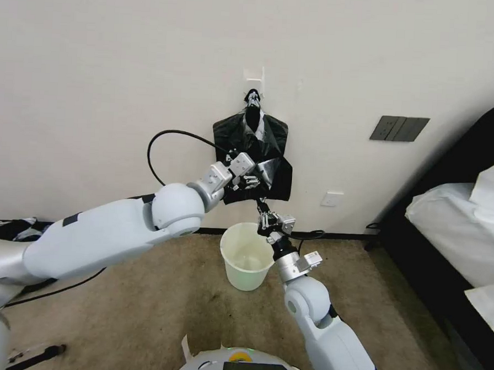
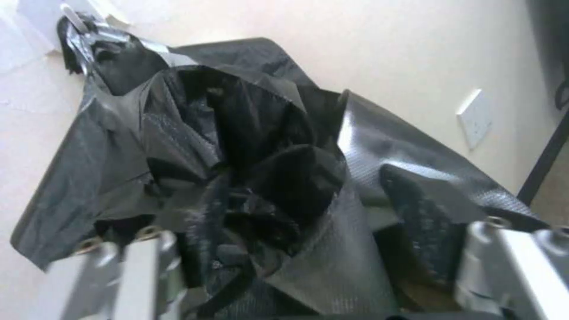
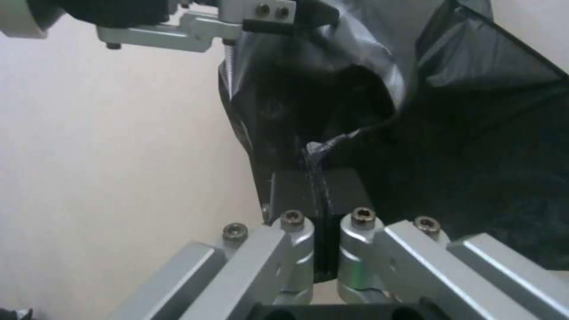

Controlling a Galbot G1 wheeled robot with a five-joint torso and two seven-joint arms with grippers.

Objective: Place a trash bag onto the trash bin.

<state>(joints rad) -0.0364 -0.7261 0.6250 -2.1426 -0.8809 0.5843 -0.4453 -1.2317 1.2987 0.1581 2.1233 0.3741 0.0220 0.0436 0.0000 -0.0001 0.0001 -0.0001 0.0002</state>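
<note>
1 trash bin point(image 1: 247, 259), 2 grippers

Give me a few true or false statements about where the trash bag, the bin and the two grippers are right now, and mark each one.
1. The trash bag already lines the trash bin. False: the bag hangs by the wall above the bin, whose inside is bare.
2. The right gripper is pinched shut on the bag's lower edge. True.
3. The left gripper rests on the carpet. False: it is raised at the bag, its fingers spread either side of the film.
4. The bin stands upright on the floor against the wall. True.
5. The bin has a lid on. False: its top is open.
</note>
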